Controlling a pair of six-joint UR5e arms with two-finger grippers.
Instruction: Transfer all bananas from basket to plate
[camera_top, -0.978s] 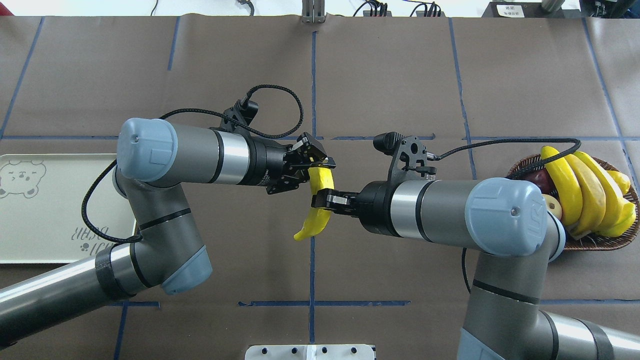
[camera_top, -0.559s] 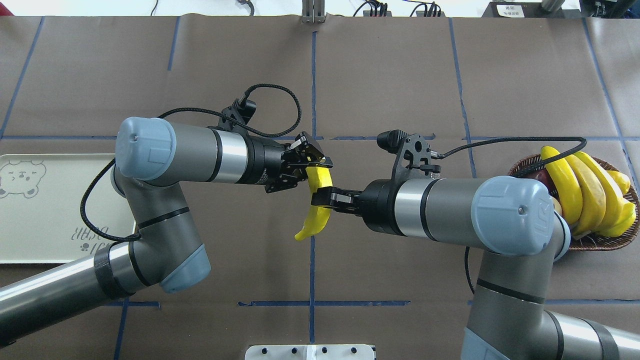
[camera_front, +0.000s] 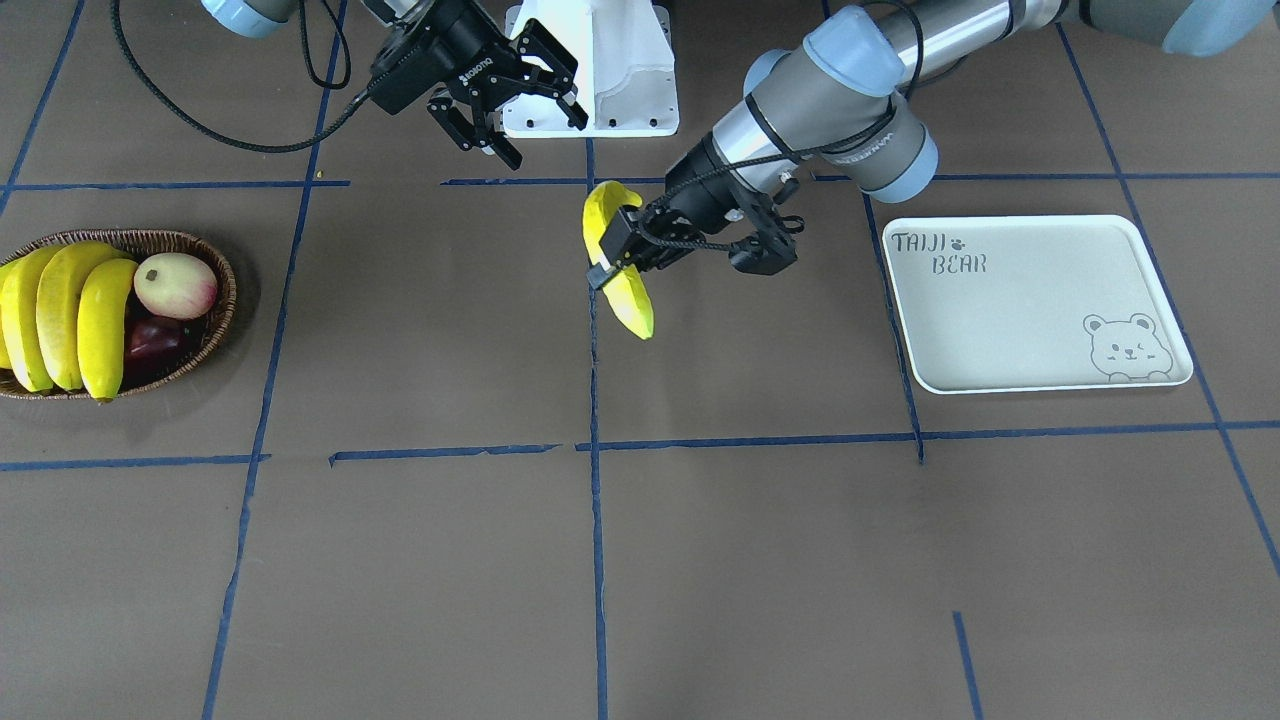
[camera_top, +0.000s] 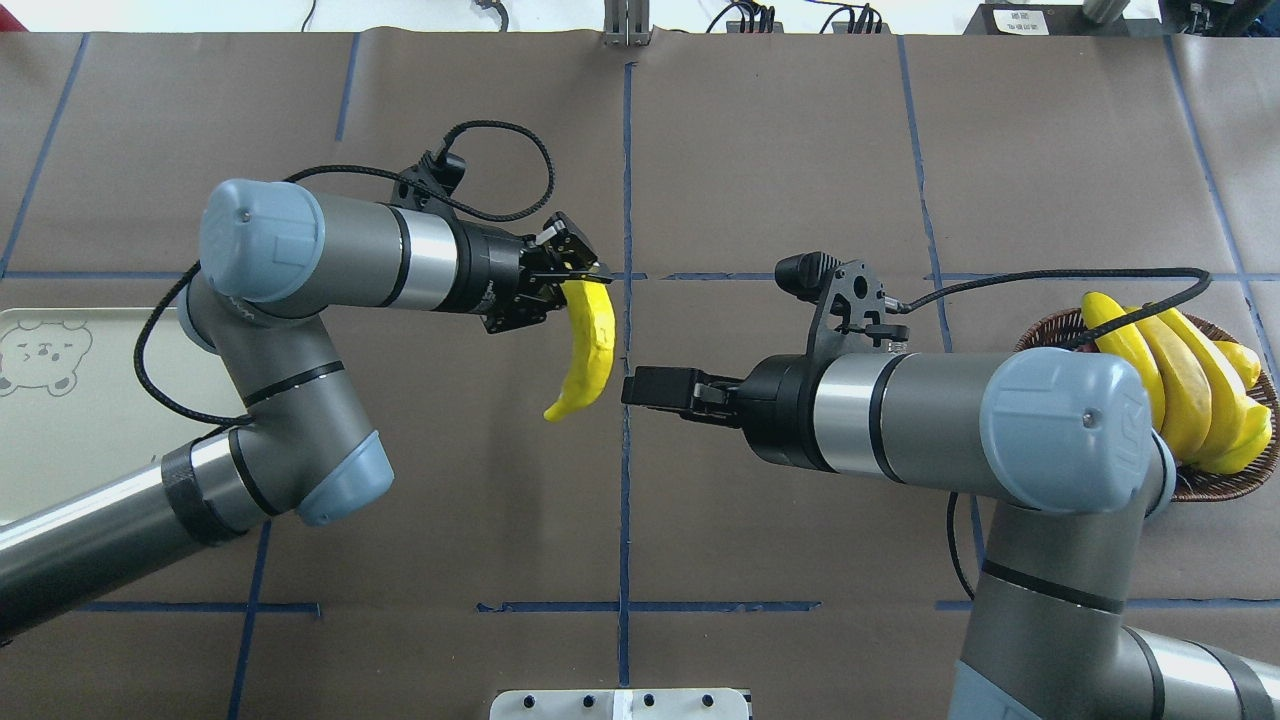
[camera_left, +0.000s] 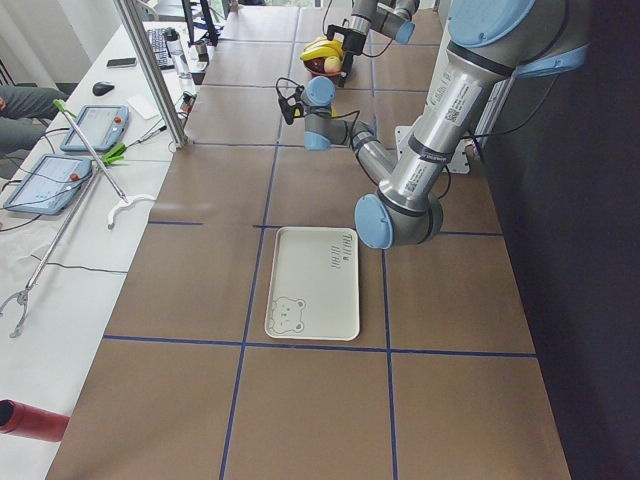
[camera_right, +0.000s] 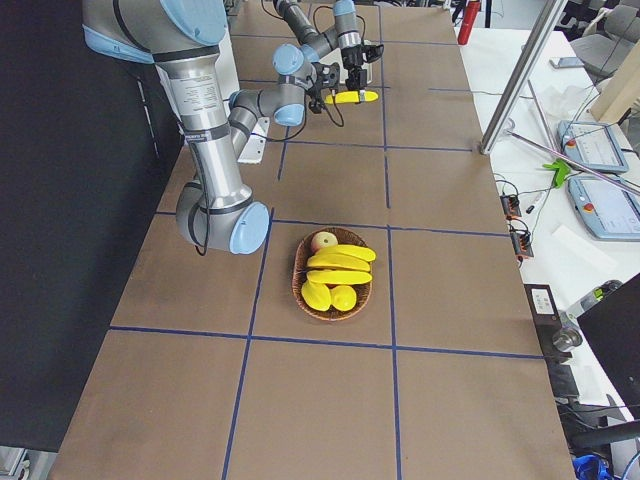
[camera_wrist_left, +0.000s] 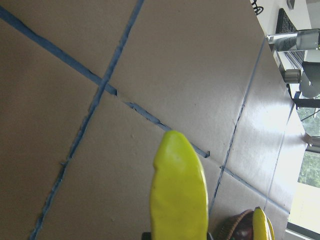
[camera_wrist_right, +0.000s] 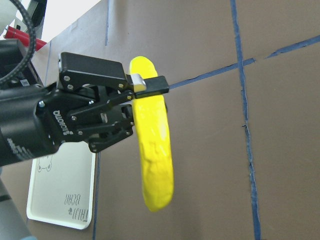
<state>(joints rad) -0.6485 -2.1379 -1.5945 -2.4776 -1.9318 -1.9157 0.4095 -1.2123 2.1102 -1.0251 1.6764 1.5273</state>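
My left tool (camera_top: 578, 281) clamps the banana (camera_top: 590, 345) by one end, ready for the plate (camera_front: 1010, 320); my right tool (camera_top: 640, 385) gapes wide, clear.

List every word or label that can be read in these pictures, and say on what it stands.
"TAIJI BEAR": on the plate.
"ROBOTIQ": on the body of the right gripper.
"UR": on the joint cap of the right arm.
Lettering on the left arm: too small to read.
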